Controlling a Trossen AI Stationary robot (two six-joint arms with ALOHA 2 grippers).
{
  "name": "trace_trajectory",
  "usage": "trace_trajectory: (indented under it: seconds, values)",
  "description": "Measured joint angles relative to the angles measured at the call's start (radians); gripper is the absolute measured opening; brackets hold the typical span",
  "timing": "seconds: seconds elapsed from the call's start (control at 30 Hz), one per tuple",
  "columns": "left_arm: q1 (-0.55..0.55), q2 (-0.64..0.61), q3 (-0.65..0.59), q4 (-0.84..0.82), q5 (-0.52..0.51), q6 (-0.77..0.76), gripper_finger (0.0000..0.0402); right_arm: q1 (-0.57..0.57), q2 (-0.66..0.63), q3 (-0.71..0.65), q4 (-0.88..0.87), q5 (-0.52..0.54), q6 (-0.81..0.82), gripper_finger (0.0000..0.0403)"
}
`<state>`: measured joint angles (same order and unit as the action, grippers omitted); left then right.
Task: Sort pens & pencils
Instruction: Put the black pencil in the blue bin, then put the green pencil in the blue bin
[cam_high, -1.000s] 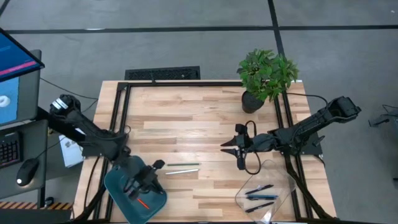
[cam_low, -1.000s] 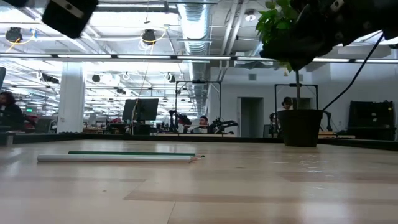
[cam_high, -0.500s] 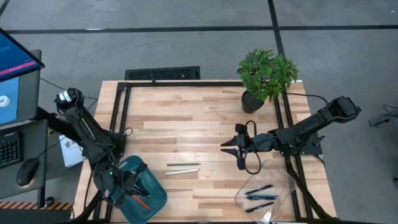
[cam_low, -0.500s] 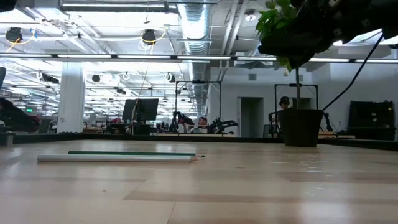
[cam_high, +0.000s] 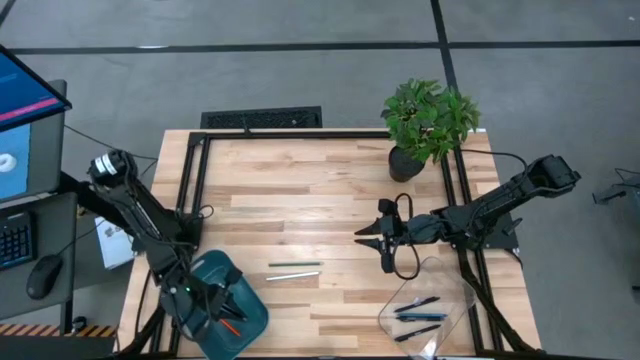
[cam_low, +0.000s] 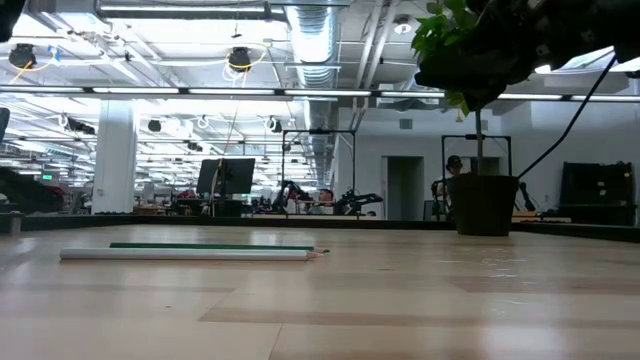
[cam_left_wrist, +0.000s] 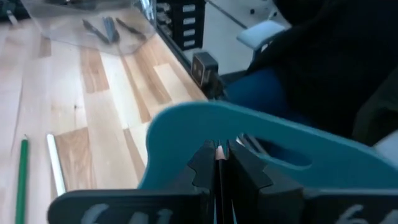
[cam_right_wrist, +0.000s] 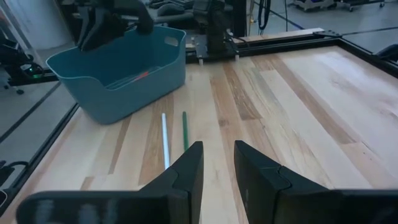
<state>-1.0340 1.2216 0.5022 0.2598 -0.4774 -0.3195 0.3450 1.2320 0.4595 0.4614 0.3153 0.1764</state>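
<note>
Two pencils on table, left claw over bin

teal bin: contents mostly hidden by left hand | clear tray: pens indistinct

Left claw sits over the teal bin, fingers pressed together; bin walls stand below it. An orange stick lies in the bin just under it.

Between the left claw and the right claw: open surface, crossed only by a green pencil and a pale pencil, lying flat, side by side.

Right claw parted, hanging above the surface. Behind it, a potted plant. Near it, toward the front edge, a clear tray holding dark pens.
</note>
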Motion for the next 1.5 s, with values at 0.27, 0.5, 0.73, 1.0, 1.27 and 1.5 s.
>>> trace_trajectory:
  seconds: [0.27,0.5,0.73,1.0,1.27,1.5]
  values:
    - [0.000,0.098,0.000,0.036,0.000,-0.034,0.0011,0.000,0.000,0.000,-0.001,0.000,0.000,0.0113]
    - [0.000,0.109,0.000,0.020,-0.004,-0.042,0.0011,0.000,0.000,0.000,-0.001,0.000,0.019,0.0113]
    - [0.000,0.109,0.000,-0.001,-0.064,-0.085,0.0021,0.002,0.000,0.000,-0.001,0.000,0.018,0.0113]
    - [0.000,0.109,0.000,-0.070,-0.112,-0.170,0.0069,0.002,0.000,0.000,-0.003,0.000,0.018,0.0113]
    - [-0.003,0.108,0.000,-0.070,-0.107,-0.172,0.0084,0.002,0.000,0.000,-0.003,0.000,0.018,0.0113]
    - [-0.004,0.108,0.000,-0.059,-0.128,-0.174,0.0084,0.002,0.000,0.000,-0.003,0.000,0.018,0.0113]
